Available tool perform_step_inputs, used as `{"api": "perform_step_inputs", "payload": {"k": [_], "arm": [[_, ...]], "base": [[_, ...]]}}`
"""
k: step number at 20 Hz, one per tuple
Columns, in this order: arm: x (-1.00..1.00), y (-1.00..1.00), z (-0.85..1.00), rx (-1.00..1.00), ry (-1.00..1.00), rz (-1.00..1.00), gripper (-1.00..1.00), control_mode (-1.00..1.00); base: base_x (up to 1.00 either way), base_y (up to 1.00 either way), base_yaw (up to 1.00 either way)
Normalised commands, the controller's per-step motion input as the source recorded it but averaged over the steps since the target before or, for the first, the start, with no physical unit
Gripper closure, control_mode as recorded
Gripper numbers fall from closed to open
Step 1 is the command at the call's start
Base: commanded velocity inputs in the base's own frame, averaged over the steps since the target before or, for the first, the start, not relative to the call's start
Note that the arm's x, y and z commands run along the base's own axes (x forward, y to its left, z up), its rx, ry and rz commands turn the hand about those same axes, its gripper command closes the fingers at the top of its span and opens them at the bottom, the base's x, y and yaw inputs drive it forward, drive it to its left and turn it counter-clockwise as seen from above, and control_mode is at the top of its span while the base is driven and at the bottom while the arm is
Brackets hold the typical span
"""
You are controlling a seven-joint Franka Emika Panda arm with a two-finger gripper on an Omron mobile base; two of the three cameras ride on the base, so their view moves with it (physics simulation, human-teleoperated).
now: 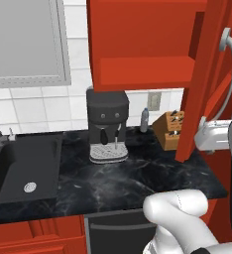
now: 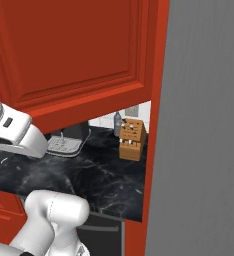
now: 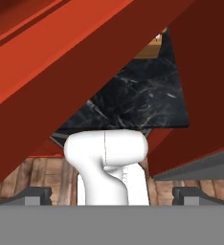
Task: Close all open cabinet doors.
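A tall glossy red wall-cabinet door (image 1: 200, 84) stands swung open over the counter's right end, seen edge-on, its curved silver handle (image 1: 230, 64) on the outer face. In the right base view the same door (image 2: 74, 55) shows its raised panel. My gripper (image 1: 207, 138) is by the door's lower end, just below the handle; its fingertips there are hidden. In the hand view my gripper (image 3: 112, 195) is open, the dark fingertips (image 3: 35, 195) far apart with nothing between them, and the door's red underside (image 3: 61, 72) slants close overhead.
On the black marble counter (image 1: 138, 178) stand a coffee machine (image 1: 107, 126), a small bottle (image 1: 145, 120) and a wooden knife block (image 1: 170, 130). A black sink (image 1: 19, 171) lies at the left. A tall grey panel (image 2: 204, 130) bounds the right side.
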Motion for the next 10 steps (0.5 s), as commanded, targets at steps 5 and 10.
{"api": "perform_step_inputs", "payload": {"k": [5,10], "arm": [[-0.28,-0.02,0.00,0.00,-0.29,0.01,-1.00,-1.00],[-0.21,-0.11,0.05,0.00,-0.43,0.07,-1.00,-1.00]], "base": [[0.00,0.00,0.00],[0.00,0.00,0.00]]}}
